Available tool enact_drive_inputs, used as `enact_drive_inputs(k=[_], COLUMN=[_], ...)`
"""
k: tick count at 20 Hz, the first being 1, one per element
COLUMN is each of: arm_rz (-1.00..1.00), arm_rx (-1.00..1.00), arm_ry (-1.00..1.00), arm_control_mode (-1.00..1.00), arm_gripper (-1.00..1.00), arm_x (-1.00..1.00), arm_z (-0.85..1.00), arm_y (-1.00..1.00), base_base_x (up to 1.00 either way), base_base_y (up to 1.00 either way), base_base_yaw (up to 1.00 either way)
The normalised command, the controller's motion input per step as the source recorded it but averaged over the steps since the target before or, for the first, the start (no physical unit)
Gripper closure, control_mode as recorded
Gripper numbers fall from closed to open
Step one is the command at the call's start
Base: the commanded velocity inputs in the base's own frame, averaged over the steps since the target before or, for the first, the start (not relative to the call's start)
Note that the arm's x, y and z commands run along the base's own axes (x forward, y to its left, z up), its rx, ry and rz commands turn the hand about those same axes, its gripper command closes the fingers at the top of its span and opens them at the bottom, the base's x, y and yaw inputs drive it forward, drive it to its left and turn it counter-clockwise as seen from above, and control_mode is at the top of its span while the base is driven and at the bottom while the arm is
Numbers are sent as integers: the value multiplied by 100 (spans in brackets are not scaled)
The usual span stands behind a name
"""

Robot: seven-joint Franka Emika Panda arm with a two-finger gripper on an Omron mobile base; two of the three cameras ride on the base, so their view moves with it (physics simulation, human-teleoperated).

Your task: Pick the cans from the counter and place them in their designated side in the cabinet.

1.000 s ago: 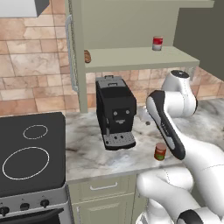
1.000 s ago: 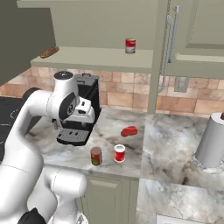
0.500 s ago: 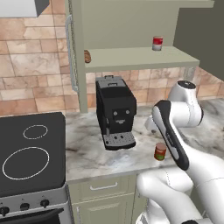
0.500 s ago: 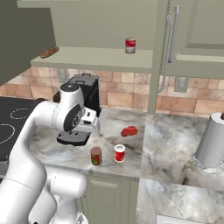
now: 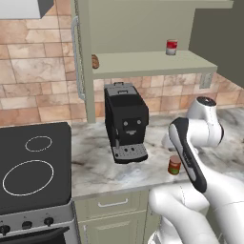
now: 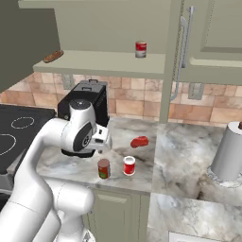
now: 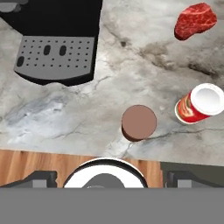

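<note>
Two cans stand near the front edge of the counter [image 6: 179,156]. The dark can [image 6: 104,168] [image 5: 174,165] shows its brown top [image 7: 138,122] just ahead of my gripper [image 7: 112,178], which hovers above it, open and holding nothing. To its right, the red can [image 6: 129,166] with a white band and pale top [image 7: 200,105] stands apart. Another red can [image 6: 140,49] [image 5: 171,47] sits on the cabinet shelf [image 6: 108,62] above. The cabinet's silver bar handle [image 6: 182,52] hangs on the right door.
A black coffee machine [image 5: 125,121] [image 7: 52,26] stands behind and left of the cans. A red lumpy piece [image 6: 139,141] [image 7: 195,19] lies behind the red can. The stovetop [image 5: 33,167] is at left, a paper-towel roll [image 6: 227,153] at right, a brown item [image 6: 53,56] on the shelf.
The arm has swung forward and down from beside the coffee machine, bringing the hand over the dark can. The cans have not moved.
</note>
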Motion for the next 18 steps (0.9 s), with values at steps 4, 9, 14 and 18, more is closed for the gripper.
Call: enact_drive_inputs(k=[4,9,14,18], arm_rz=[0,0,0,0], arm_rx=[-1,-1,-2,-2], arm_ry=[1,1,2,3], arm_control_mode=[-100,-100,-100,-100], arm_gripper=[-100,-100,-100,-100], arm_x=[0,3,15,17], arm_z=[-23,-22,-20,-14], arm_y=[-17,-17,-4,0], base_base_x=[0,0,0,0], base_base_y=[0,0,0,0], base_base_yaw=[0,0,0,0])
